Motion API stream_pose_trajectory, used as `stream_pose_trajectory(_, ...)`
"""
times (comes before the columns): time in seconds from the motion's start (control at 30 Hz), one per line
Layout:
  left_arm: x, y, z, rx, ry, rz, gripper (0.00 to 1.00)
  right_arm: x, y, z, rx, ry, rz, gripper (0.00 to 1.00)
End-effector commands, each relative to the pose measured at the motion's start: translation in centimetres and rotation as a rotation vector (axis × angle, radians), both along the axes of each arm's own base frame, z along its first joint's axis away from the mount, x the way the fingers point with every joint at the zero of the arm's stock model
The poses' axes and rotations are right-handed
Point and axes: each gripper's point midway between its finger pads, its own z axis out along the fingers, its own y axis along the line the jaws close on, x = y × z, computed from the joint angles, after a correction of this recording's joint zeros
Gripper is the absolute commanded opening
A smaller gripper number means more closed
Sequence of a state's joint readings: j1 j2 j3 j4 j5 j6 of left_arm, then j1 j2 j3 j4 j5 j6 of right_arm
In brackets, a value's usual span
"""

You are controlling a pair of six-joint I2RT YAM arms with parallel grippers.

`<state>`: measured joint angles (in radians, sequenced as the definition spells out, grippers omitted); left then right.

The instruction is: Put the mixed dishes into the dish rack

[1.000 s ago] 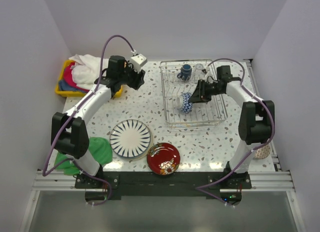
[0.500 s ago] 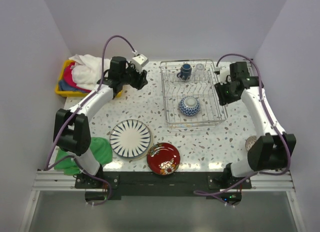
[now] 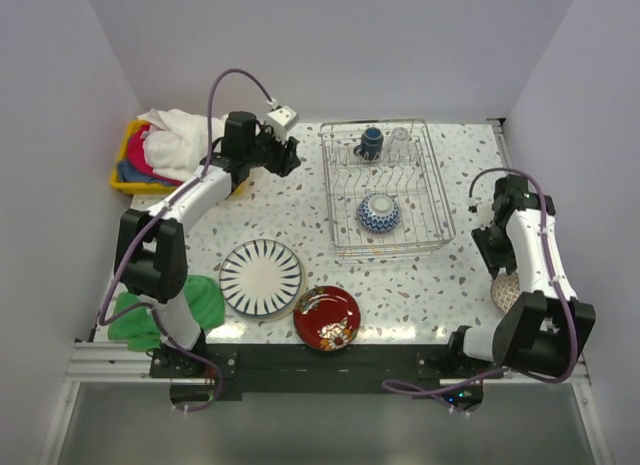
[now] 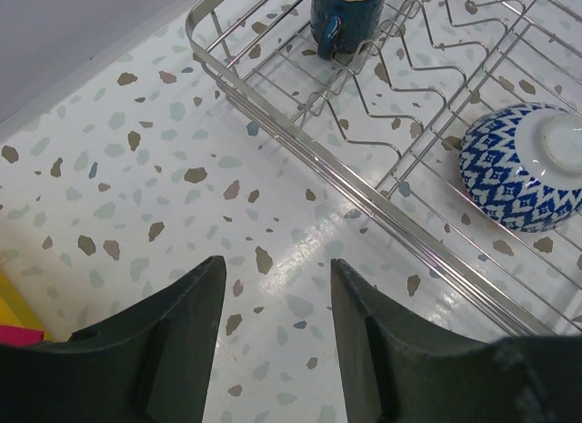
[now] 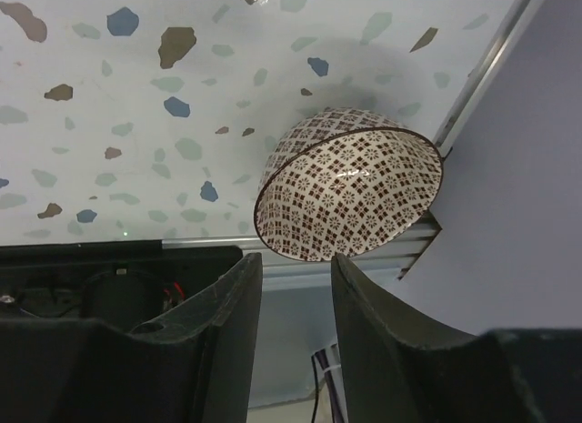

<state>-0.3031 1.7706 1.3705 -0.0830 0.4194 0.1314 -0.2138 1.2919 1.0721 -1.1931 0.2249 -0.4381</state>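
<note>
The silver wire dish rack [image 3: 443,211] holds a dark blue mug [image 3: 371,141], a clear glass [image 3: 399,139] and an upturned blue-white bowl [image 3: 379,213]. The striped white plate [image 3: 261,277] and red floral plate [image 3: 327,317] lie on the table at the front. My left gripper [image 3: 290,157] is open and empty, left of the rack [image 4: 300,143]; its view shows the mug [image 4: 346,12] and bowl [image 4: 523,168]. My right gripper [image 3: 489,251] is open and empty, just above the brown-and-white patterned bowl [image 5: 350,182], which lies with its open side showing at the table's right edge [image 3: 504,289].
A yellow bin [image 3: 128,181] of cloths [image 3: 172,137] stands at the back left. A green cloth [image 3: 203,301] lies at the front left. The patterned bowl sits against the table's right rail [image 5: 482,68] near the side wall.
My right gripper let go of the blue-white bowl, which now rests upside down in the rack, and swung out to the right front above the patterned bowl. The left arm barely moved.
</note>
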Motion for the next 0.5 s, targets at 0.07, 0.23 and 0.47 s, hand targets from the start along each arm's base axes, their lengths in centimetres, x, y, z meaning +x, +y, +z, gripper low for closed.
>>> stream_pose_trajectory(0.07,1.6,-1.3,3.1,-0.045,-0.075,-0.034,0.55,-0.9,-0.3,-2.0,0.053,0.074,-0.011,0.40)
stream_pose_trajectory(0.23,2.1,-1.2,3.2,-0.021,-0.090,-0.042,0.55,-2.8,0.6,-3.8,0.107,0.157,-0.031,0.39)
stream_pose_trajectory(0.47,2.4,-1.2,3.3,-0.028,-0.086,-0.033,0.55,-3.4,0.0,-5.7,0.093,0.213,-0.076,0.38)
